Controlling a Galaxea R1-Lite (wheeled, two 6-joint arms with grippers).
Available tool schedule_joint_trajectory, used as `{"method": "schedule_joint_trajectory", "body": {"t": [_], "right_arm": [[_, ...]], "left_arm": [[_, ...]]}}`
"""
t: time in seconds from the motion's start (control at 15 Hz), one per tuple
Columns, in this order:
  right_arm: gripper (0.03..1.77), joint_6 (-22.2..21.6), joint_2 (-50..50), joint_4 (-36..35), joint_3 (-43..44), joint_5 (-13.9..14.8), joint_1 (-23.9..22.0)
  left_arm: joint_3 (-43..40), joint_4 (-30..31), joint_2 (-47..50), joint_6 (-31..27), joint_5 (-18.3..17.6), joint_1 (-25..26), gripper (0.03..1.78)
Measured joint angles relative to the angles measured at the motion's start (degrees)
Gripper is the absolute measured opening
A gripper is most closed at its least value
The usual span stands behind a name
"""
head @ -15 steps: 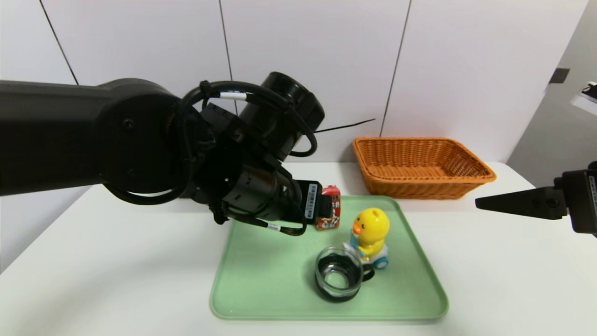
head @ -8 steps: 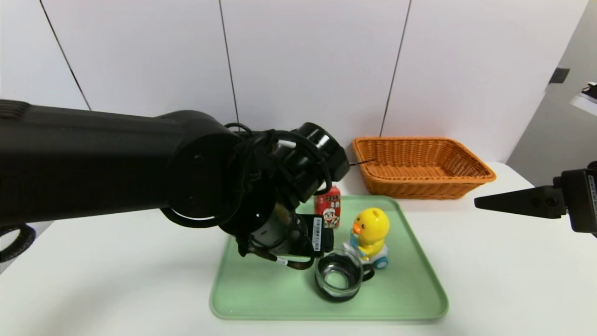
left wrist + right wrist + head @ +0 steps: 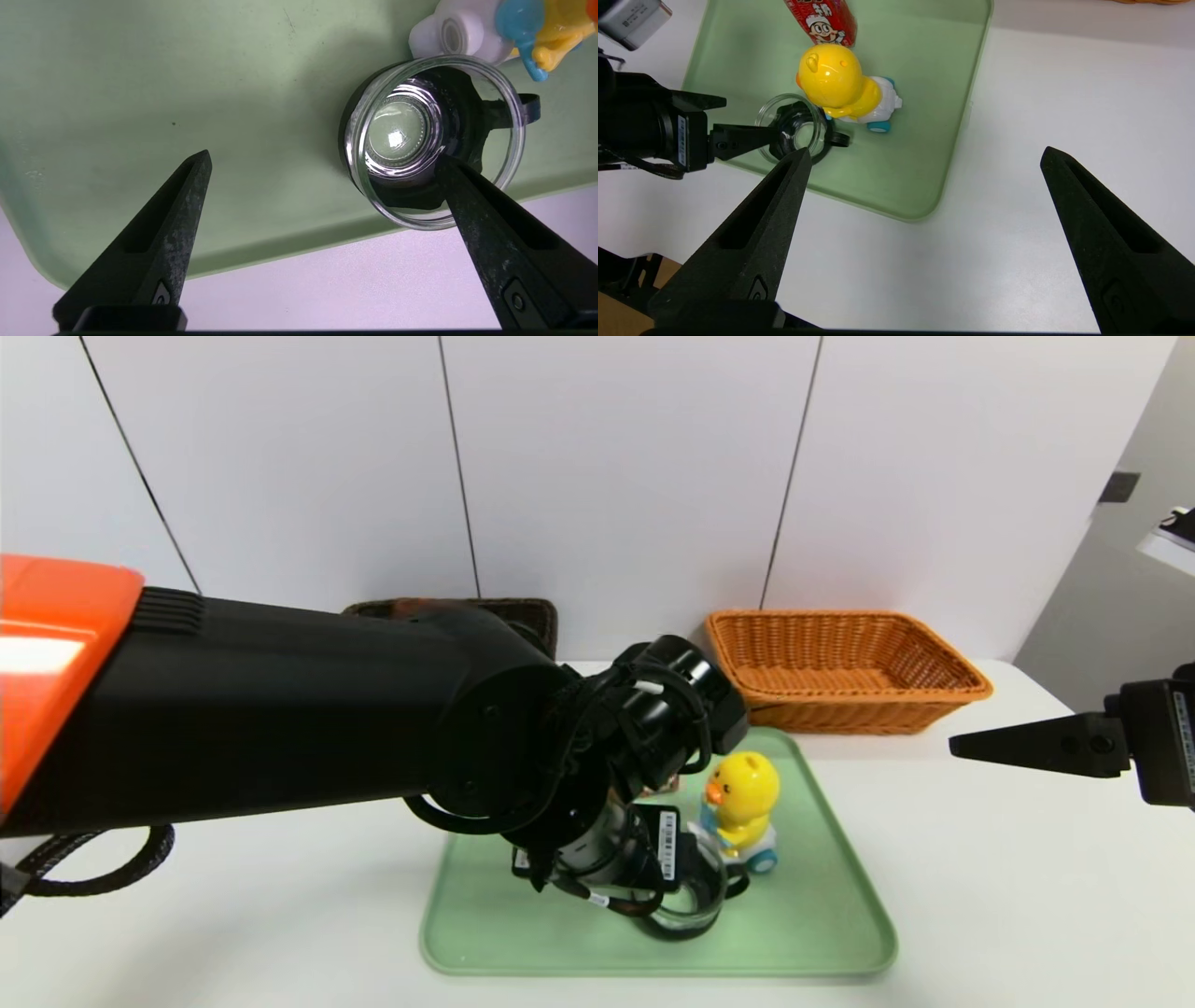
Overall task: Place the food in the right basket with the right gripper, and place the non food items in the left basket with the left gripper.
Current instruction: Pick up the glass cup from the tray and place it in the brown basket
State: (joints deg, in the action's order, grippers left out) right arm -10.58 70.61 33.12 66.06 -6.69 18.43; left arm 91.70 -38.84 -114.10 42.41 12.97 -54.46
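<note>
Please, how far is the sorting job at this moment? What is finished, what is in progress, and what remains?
Done: nothing visibly; the orange basket looks empty, and the dark basket is mostly hidden. In progress: the open left gripper is at the glass cup, one finger over its rim, not closed. Remaining: cup, duck toy and red carton all sit on the green tray. The right gripper waits open.

Red carton (image 3: 822,21), yellow duck (image 3: 740,803), clear glass cup (image 3: 432,140) upright together, orange basket (image 3: 845,667) behind
</note>
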Motion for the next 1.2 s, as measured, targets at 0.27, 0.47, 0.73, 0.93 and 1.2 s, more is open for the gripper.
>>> {"method": "schedule_joint_trajectory", "body": {"t": [0.27, 0.47, 0.73, 0.93, 1.2], "right_arm": [[1.70, 0.0, 0.0, 0.0, -0.1, 0.0, 0.0], [1.70, 0.0, 0.1, 0.0, -0.1, 0.0, -0.2], [1.70, 0.1, 0.1, 0.0, -0.2, -0.1, -0.4], [1.70, 0.1, 0.1, 0.0, -0.2, -0.2, -0.5], [1.70, 0.1, 0.1, 0.0, -0.2, -0.2, -0.4]], "left_arm": [[0.2, 0.1, -1.8, -0.4, 0.1, -0.3, 1.69], [0.2, 0.2, -3.0, -0.4, 0.2, -0.3, 1.69], [0.3, 0.3, -4.0, -0.7, 0.2, -0.3, 1.69], [0.3, 0.4, -4.5, -0.7, 0.2, -0.3, 1.25], [0.2, 0.3, -4.9, -0.8, 0.2, -0.3, 0.80]]}}
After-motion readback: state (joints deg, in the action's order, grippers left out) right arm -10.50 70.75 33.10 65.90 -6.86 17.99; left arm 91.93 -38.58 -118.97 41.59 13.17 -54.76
